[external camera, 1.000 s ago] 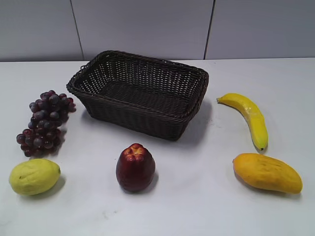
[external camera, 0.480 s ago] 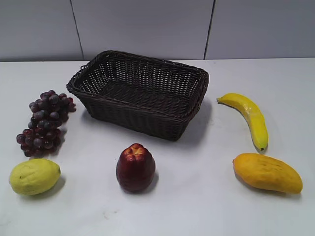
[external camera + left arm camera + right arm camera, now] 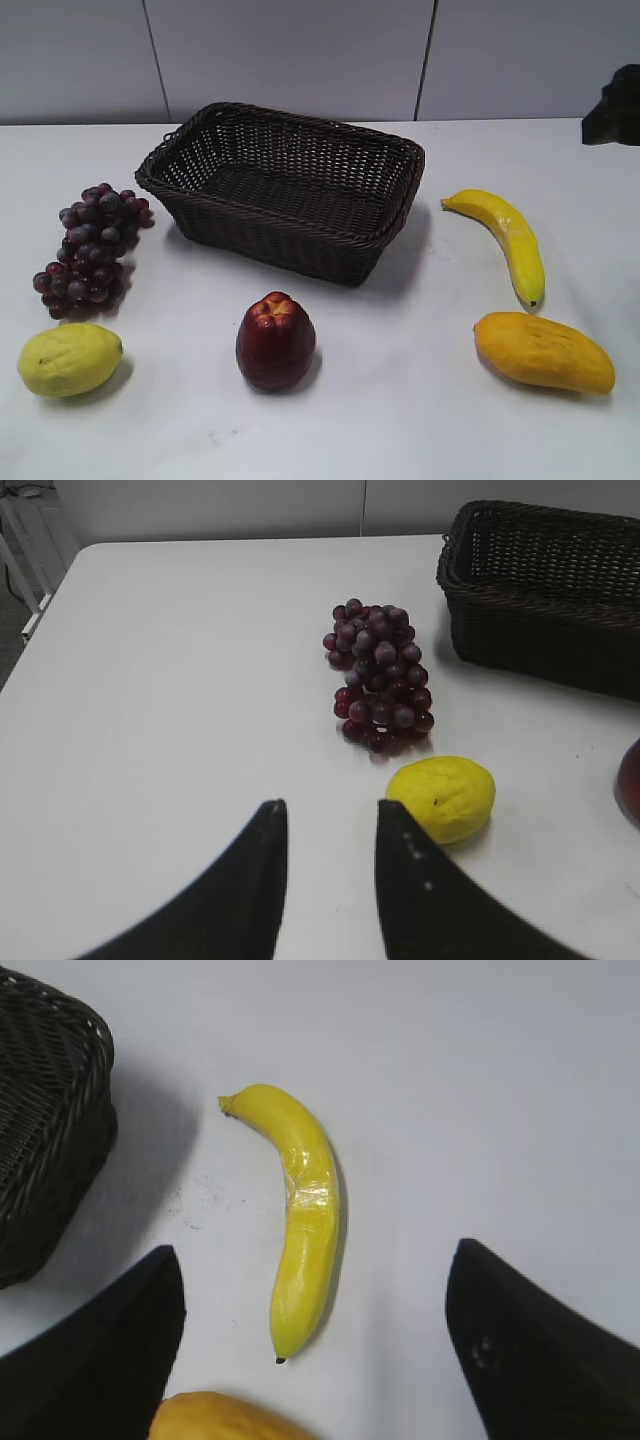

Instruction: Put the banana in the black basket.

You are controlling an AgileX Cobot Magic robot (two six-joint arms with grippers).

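Observation:
The banana (image 3: 508, 242) lies on the white table to the right of the black basket (image 3: 285, 190), which is empty. In the right wrist view the banana (image 3: 303, 1215) lies between my wide-open right gripper's (image 3: 316, 1260) fingers, below them, with the basket's corner (image 3: 45, 1120) at the left. A dark part of the right arm (image 3: 612, 105) shows at the right edge of the exterior view. My left gripper (image 3: 328, 812) is open and empty above bare table beside the lemon (image 3: 444, 798).
Purple grapes (image 3: 92, 248) and a yellow lemon (image 3: 69, 358) lie at the left, a red apple (image 3: 275, 340) in front of the basket, an orange-yellow mango (image 3: 543, 351) just in front of the banana. The mango's end (image 3: 225, 1418) shows under the right gripper.
A dark part of the right arm has come into the exterior view at the right edge. The fruit and basket have not moved.

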